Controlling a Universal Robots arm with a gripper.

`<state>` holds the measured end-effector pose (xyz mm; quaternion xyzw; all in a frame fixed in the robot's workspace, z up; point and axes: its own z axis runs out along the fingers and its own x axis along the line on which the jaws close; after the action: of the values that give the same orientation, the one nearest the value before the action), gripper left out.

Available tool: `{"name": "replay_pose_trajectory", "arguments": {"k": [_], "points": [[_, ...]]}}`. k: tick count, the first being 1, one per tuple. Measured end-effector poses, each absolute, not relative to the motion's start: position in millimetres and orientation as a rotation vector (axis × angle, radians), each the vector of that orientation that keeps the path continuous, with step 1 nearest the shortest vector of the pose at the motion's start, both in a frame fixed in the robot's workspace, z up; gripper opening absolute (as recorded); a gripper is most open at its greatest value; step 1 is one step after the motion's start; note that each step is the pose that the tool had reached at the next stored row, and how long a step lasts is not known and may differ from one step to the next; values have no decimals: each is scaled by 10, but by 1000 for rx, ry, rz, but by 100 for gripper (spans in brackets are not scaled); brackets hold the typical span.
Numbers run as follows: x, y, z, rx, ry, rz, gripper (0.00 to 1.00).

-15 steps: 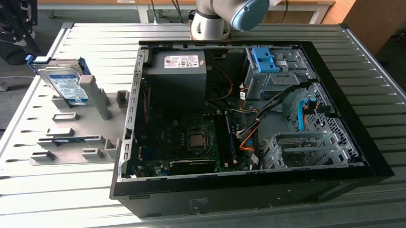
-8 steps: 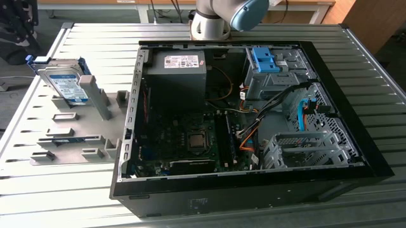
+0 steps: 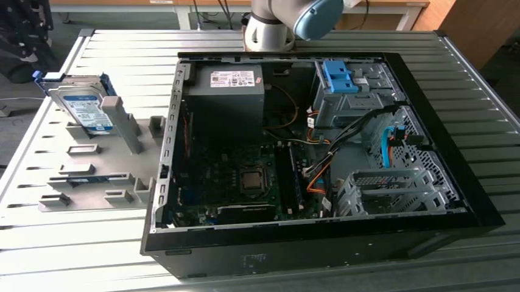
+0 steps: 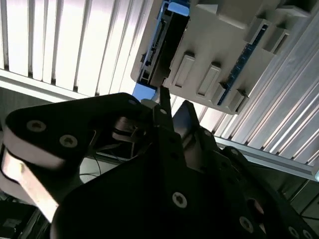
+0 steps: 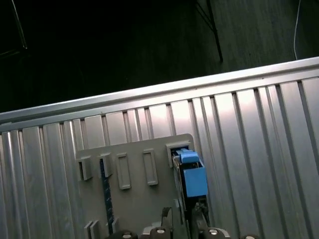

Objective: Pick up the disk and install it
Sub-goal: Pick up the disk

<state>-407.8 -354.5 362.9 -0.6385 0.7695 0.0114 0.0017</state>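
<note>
**Disk upright in its holder, hand spread and apart from it**

The disk (image 3: 84, 109) stands on edge in a grey slotted holder (image 3: 114, 161). Its white-and-blue label faces outward and the blue caddy frames its edges. The holder lies flat on the ridged metal counter (image 3: 81, 255), at the exterior view's left of an open computer case (image 3: 455, 182) and just beside it. In the first wrist view the disk (image 5: 192, 177) sits at one end of the holder (image 5: 134, 204), with its blue end showing. In the second wrist view the disk (image 4: 159, 45) shows as a dark narrow edge with a strip of blue against the holder (image 4: 224, 45).

A thin blue-edged board (image 3: 85, 180) stands in another slot of the same holder, well apart from the disk.

The hand (image 5: 183, 221) is spread and holds nothing. In the first wrist view its two fingertips stand apart, with the disk's end lined up with the gap. In the second wrist view the hand (image 4: 174, 107) points toward the disk's edge without touching it.

Inside the case lie a dark power-supply box (image 3: 226, 97), a motherboard (image 3: 235, 182) and a bare blue bracket (image 3: 340, 76) on the drive cage. The arm (image 3: 281, 21) rises beyond the case's far wall.
</note>
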Motion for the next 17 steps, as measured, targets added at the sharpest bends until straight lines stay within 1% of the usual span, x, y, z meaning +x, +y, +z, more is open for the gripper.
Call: {"name": "replay_pose_trajectory", "arguments": {"k": [2,3,4,5,6,12,17], "points": [[-4094,-3544,3594,-2015,2405,35,35],[-4108,-3543,3575,-2019,2401,35,35],[-4130,-3540,3558,-2021,2400,35,41],[-4151,-3532,3540,-2021,2398,34,41],[-4172,-3524,3521,-2022,2397,34,47],[-4192,-3497,3456,-2075,2348,32,47],[-4216,-3417,3420,-2089,2337,29,49]]}}
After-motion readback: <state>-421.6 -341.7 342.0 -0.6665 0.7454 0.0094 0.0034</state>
